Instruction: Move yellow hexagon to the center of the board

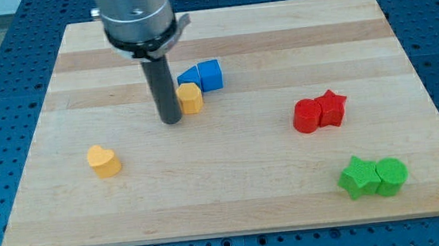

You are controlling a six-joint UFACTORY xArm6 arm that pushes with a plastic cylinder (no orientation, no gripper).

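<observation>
The yellow hexagon (191,97) sits a little left of and above the board's middle, touching the blue blocks behind it. My tip (171,121) rests on the board just to the left of the yellow hexagon, close to its lower left side. The dark rod rises from there to the grey arm head at the view's top.
Two blue blocks (203,76) sit right behind the hexagon. A yellow heart (104,160) lies at the lower left. A red cylinder (308,116) and red star (331,108) sit at the right. A green star (358,177) and green cylinder (391,176) sit at the lower right. The wooden board (235,209) ends near them.
</observation>
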